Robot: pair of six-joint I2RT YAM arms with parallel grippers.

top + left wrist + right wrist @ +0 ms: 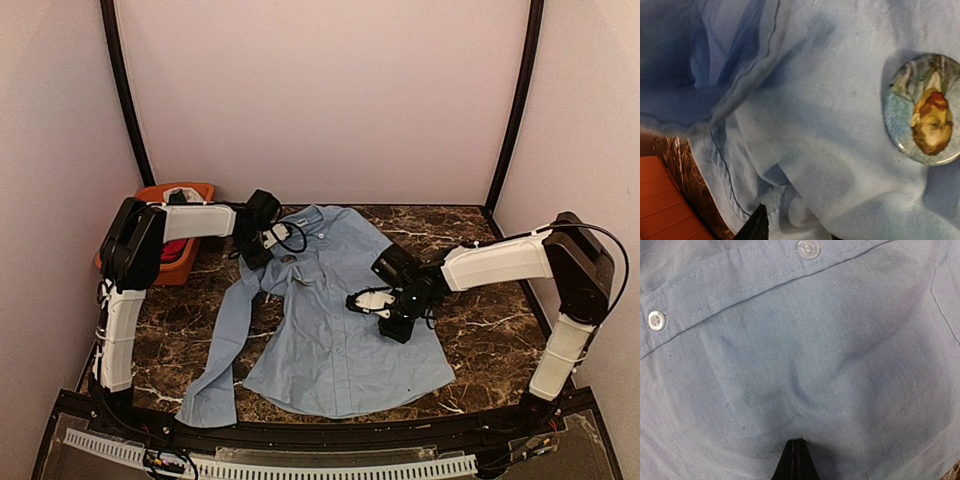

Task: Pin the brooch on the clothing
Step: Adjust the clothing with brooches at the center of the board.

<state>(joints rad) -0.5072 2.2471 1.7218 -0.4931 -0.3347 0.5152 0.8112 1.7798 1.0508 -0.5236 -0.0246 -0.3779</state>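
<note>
The clothing [330, 330], a light blue button-up shirt, lies spread on the marble table. The brooch [922, 110], a round badge with a painted portrait, rests on the shirt's chest near the collar [288, 258]. My left gripper [268, 243] is at the shirt's left shoulder, beside the brooch. A bunched fold of fabric sits between its fingers [757, 225], and the jaws are closing on it. My right gripper [355, 300] is down on the shirt's front, just right of the button placket [808, 248]. Its jaws are shut tight [795, 445], with wrinkles running into the tip.
An orange bin [185, 235] holding a red garment stands at the back left, close to the left arm; its corner shows in the left wrist view [660, 200]. Bare marble table [480, 320] lies right of the shirt. Walls enclose three sides.
</note>
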